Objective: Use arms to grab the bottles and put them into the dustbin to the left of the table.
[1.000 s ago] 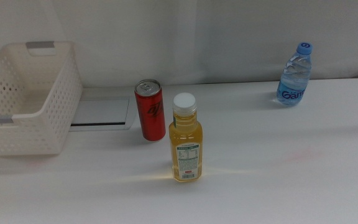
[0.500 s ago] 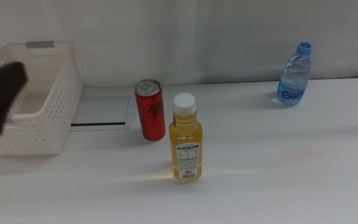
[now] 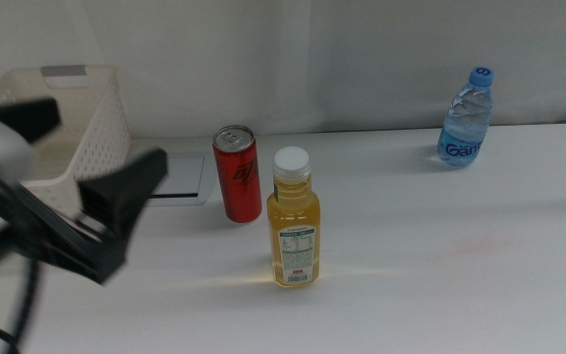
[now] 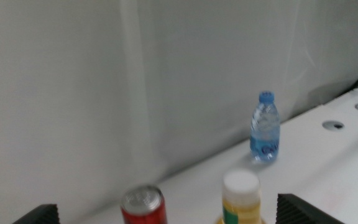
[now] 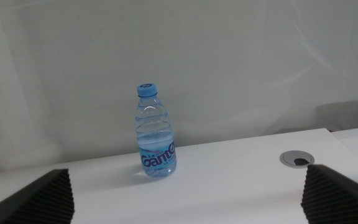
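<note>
The left gripper (image 3: 106,140) has come in from the left and hangs open in front of the white dustbin (image 3: 104,116), left of the red can (image 3: 237,174). In its wrist view the left gripper (image 4: 166,214) has both jaws at the frame's corners, spread wide, with the red can (image 4: 143,208) and the yellow-juice bottle (image 4: 241,198) ahead of them. The juice bottle (image 3: 293,219) stands upright just right of the can. The blue-capped water bottle (image 3: 466,119) stands at the far right. The right gripper (image 5: 182,196) is open, facing the water bottle (image 5: 155,133) from a distance, and is out of the middle view.
A grey panel (image 3: 182,177) lies in the white table (image 3: 440,265) between dustbin and can, partly covered by the left arm. A round cable hole (image 5: 297,159) sits in the tabletop near the water bottle. A white curtain hangs behind the table.
The left arm has swung in from the left edge toward the can, now covering much of the dustbin. The bottles, can and dustbin have not moved.
</note>
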`<state>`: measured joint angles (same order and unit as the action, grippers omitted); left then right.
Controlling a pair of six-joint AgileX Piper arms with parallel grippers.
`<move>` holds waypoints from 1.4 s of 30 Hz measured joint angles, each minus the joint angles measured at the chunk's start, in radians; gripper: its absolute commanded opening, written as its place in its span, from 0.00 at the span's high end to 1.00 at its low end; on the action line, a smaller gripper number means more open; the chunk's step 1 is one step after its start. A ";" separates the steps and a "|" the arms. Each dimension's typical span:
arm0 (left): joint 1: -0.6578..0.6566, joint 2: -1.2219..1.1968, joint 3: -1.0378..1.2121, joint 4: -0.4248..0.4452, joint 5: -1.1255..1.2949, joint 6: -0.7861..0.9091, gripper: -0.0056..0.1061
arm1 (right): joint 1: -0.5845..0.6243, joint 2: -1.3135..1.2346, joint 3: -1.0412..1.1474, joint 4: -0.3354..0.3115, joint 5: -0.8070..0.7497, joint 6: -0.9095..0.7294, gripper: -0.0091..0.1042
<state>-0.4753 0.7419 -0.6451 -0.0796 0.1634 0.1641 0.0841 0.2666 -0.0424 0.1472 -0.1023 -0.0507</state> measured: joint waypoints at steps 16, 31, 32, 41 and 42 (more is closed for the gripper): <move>-0.176 0.258 0.309 -0.022 -0.502 -0.030 0.15 | 0.000 0.000 0.000 0.000 0.000 0.000 0.01; -0.197 0.683 0.338 -0.021 -0.892 -0.100 0.15 | 0.000 0.000 0.000 0.000 0.000 0.004 0.01; -0.197 0.707 0.338 -0.021 -0.922 -0.112 0.15 | 0.000 0.000 0.000 0.000 0.000 0.004 0.01; -0.197 0.960 0.329 0.034 -1.152 -0.194 0.15 | 0.000 0.000 0.000 0.000 0.000 0.004 0.01; -0.197 0.980 0.321 0.045 -1.165 -0.194 0.15 | 0.000 0.000 0.000 0.000 0.000 0.004 0.01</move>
<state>-0.6727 1.7216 -0.3244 -0.0341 -1.0017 -0.0300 0.0841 0.2666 -0.0424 0.1472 -0.1023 -0.0467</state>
